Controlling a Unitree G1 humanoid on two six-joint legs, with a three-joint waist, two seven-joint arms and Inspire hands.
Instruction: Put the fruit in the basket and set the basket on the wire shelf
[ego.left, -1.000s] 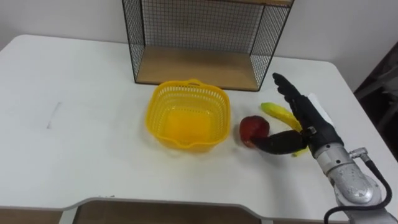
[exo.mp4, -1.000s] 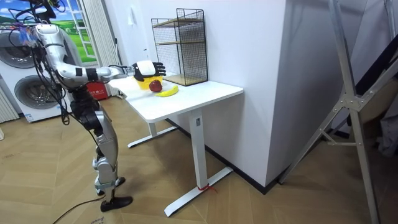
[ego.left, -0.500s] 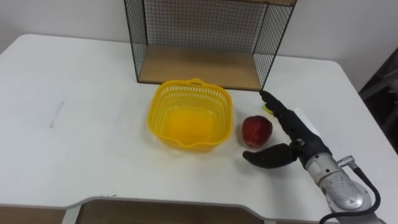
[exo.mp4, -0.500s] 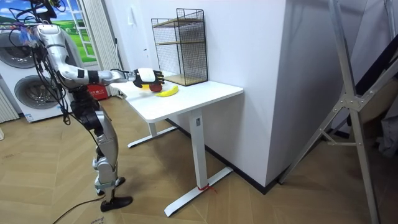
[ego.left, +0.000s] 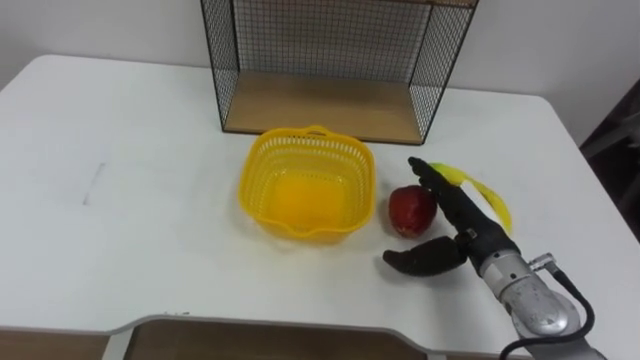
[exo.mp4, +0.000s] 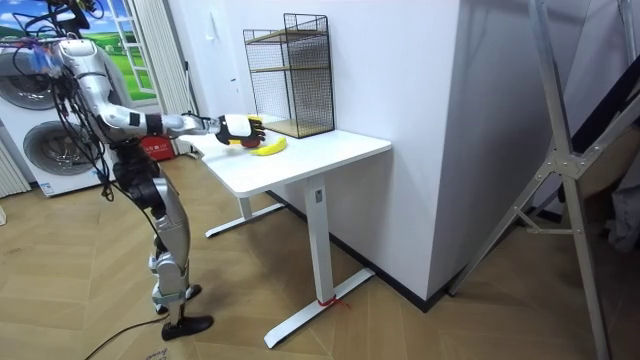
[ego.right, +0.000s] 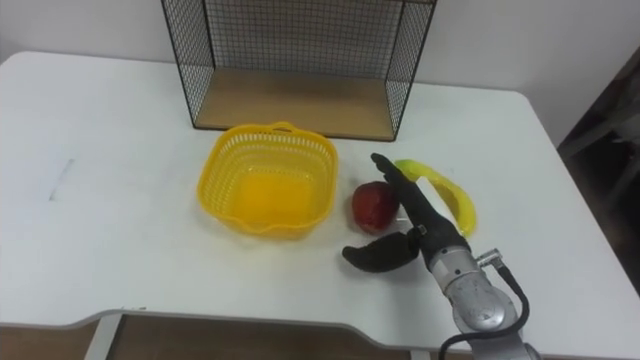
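Note:
A yellow plastic basket (ego.left: 305, 185) (ego.right: 266, 178) sits empty on the white table, in front of the black wire shelf (ego.left: 325, 108) (ego.right: 292, 100). A red apple (ego.left: 411, 207) (ego.right: 374, 204) lies just right of the basket. Behind it a yellow banana (ego.left: 485, 194) (ego.right: 450, 197) lies on the table. My right hand (ego.left: 448, 228) (ego.right: 412, 231) is open at the apple's right side, straight fingers along the apple and thumb spread out in front of it. In the room view the right hand (exo.mp4: 237, 128) reaches over the table by the fruit.
The wire shelf has a wooden floor board (ego.left: 318, 104) and stands at the table's (ego.left: 130, 190) back. In the room view the robot stands at the table's end, with washing machines (exo.mp4: 35, 120) behind it and a white wall at the room view's right.
My right hand has dropped lower and moved left, from over the banana to the apple's right side, uncovering the banana. The view has shifted a little.

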